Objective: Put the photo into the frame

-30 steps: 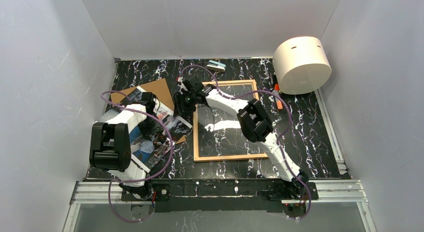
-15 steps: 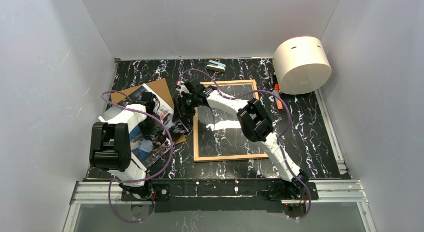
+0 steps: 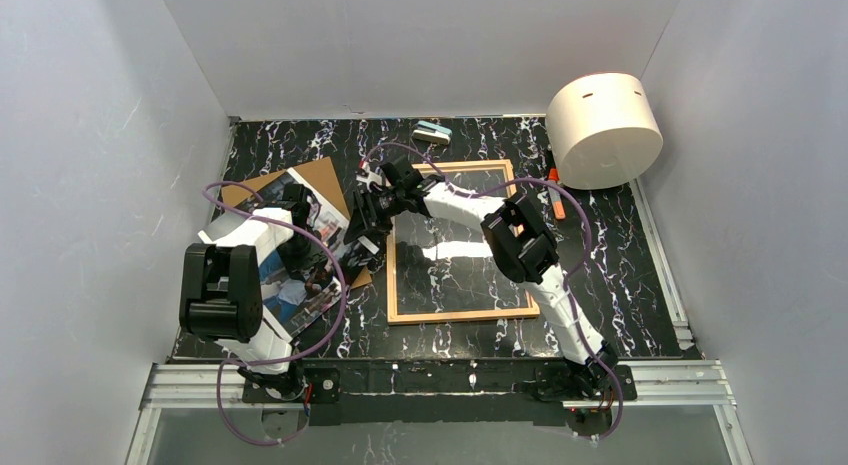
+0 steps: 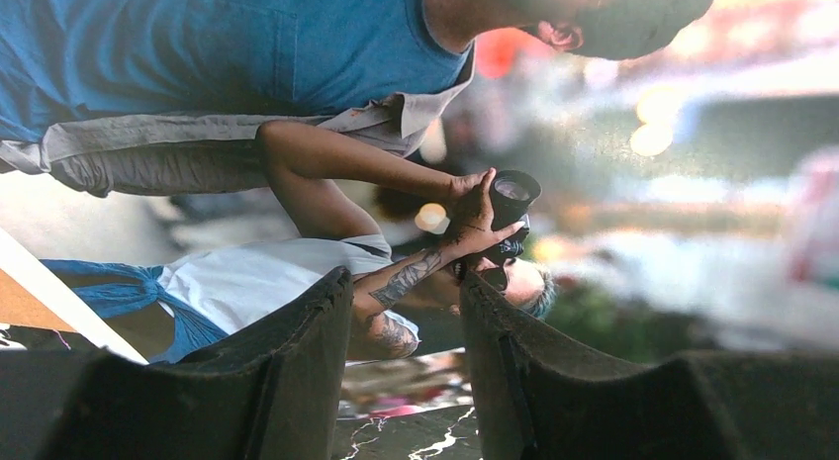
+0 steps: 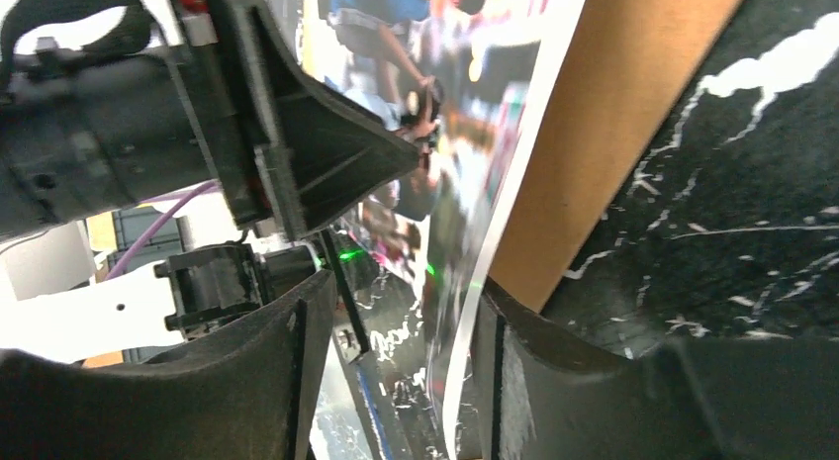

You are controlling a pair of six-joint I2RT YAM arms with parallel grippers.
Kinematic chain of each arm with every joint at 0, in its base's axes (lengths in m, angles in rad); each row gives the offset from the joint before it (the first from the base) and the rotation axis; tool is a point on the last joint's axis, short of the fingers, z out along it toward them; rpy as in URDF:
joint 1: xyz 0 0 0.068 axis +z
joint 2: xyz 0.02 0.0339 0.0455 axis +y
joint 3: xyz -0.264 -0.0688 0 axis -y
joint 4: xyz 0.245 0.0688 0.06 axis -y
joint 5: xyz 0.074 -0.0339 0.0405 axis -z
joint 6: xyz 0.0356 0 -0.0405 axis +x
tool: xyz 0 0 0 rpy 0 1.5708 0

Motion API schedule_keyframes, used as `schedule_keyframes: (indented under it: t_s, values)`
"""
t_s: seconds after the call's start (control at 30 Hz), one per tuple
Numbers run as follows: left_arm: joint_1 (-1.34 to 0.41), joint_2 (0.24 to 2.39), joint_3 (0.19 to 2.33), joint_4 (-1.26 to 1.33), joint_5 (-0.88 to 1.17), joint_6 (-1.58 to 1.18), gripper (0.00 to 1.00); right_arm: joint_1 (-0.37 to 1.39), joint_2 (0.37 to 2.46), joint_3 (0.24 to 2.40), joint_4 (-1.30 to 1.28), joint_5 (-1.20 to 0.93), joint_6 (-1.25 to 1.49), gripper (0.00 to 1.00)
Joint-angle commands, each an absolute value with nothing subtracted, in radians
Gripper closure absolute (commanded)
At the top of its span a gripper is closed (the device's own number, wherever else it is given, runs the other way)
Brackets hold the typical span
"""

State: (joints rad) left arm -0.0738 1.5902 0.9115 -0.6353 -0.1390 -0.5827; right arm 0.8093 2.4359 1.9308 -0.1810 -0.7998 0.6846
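Light-wood frame [image 3: 460, 315] lies flat on the marble table [image 3: 620, 285], only bare glass inside, with the photo [image 3: 295, 293] just left of it, partly over a cardboard board [image 3: 322, 175] (so the insertion itself is all to come, I judge). Left wrist: the left gripper [image 4: 406, 282] is slightly spread, empty, facing the photo. Right wrist: the right gripper [image 5: 401, 282] is spread astride the photo's white edge, not yet pinching it.

Both look alike on my screen: the left arm [image 3: 250, 235] and right arm [image 3: 455, 200] have white shells, chunky black joint housings [image 3: 212, 293] and looping purple cables [image 3: 343, 285] (one per arm). The left hand [image 4: 406, 282] has matte black fingers [image 4: 297, 381]
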Motion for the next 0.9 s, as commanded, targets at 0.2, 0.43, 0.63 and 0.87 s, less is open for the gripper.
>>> schedule_keyframes:
  t_s: [0.2, 0.43, 0.63, 0.87]
  values:
    - [-0.08, 1.647, 0.873, -0.634, -0.108, -0.588, 0.59, 0.807, 2.406, 1.936, -0.106, -0.86, 0.733, 0.52]
    - [-0.08, 1.623, 0.894, -0.64, -0.106, -0.588, 0.61, 0.811, 2.461, 1.958, -0.113, -0.859, 0.717, 0.61]
    - [-0.08, 1.591, 0.922, -0.649, -0.112, -0.586, 0.62, 0.813, 2.472, 1.98, -0.149, -0.83, 0.693, 0.77]
    - [-0.08, 1.491, 1.057, -0.726, -0.247, -0.587, 0.61, 0.814, 2.402, 1.968, -0.163, -0.752, 0.652, 0.99]
